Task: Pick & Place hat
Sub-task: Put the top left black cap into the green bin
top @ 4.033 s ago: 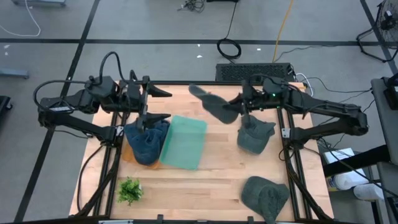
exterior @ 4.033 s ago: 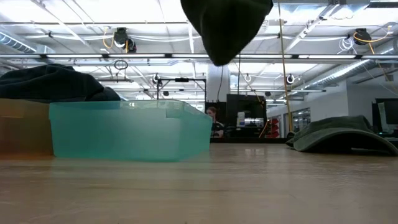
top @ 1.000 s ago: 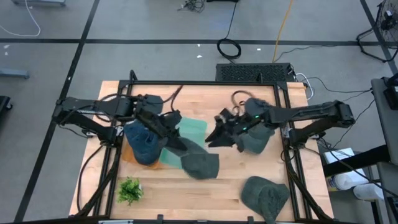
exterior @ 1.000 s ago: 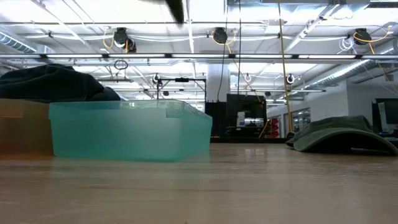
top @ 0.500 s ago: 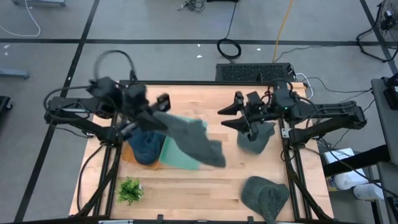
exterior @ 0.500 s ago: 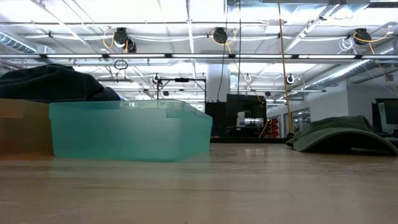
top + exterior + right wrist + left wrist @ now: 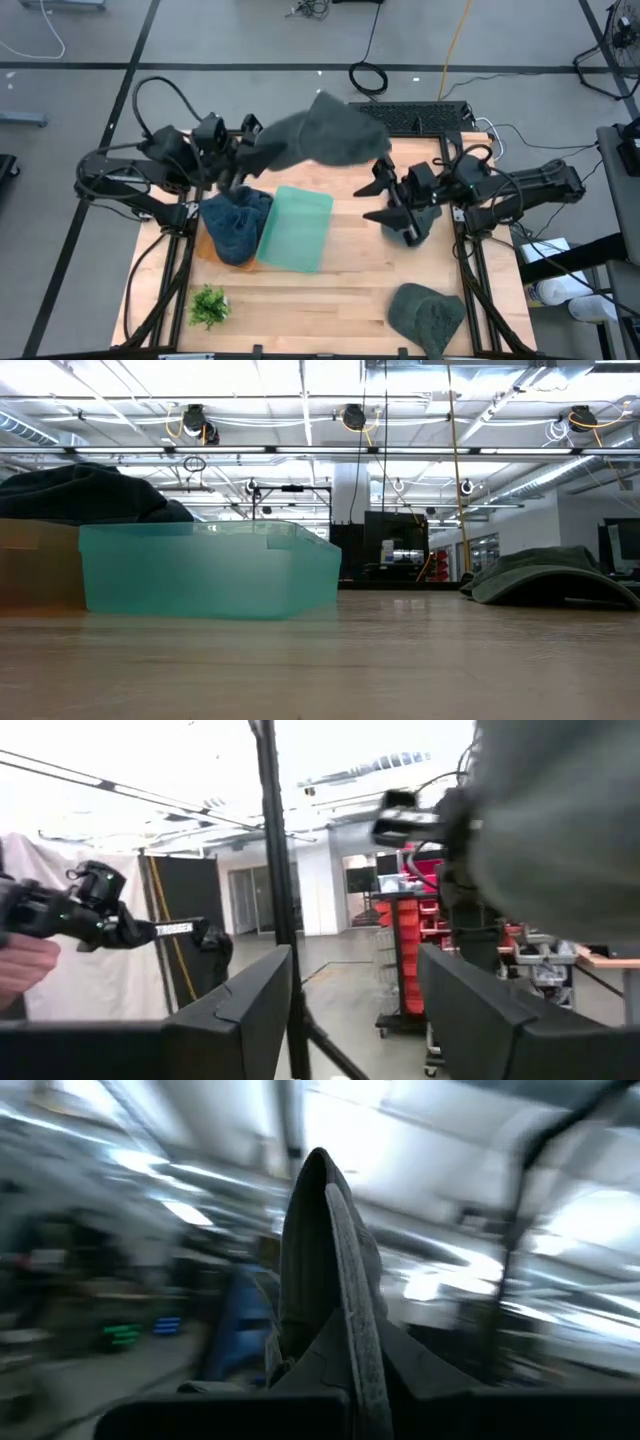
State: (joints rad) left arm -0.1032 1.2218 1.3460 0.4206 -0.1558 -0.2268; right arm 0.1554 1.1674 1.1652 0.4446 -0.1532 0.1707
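1. Above the rear edge of the table (image 7: 350,285), the left gripper (image 7: 247,152) is holding a grey-green hat (image 7: 325,130) aloft, its fingers clamped flat on the fabric (the left wrist view shows the cloth (image 7: 330,1280) standing up edgewise between them).
2. The hat's long axis is running from the left gripper out toward the table's middle rear; the teal bin (image 7: 296,228) is lying below and nearer the front, so the likely next move is a lowering toward the front.
3. The left arm is the nearer arm, being the one carrying; the right gripper (image 7: 385,200) is hovering just right of the teal bin with its fingers standing apart, holding nothing.
4. The teal bin is showing no hat inside in the high view; the low view (image 7: 205,570) is not revealing its floor.
5. The orange bin (image 7: 205,248) beside it is holding a dark blue hat (image 7: 235,225), heaped above the rim.
6. Another grey-green hat (image 7: 425,315) is resting on the table's front right corner.
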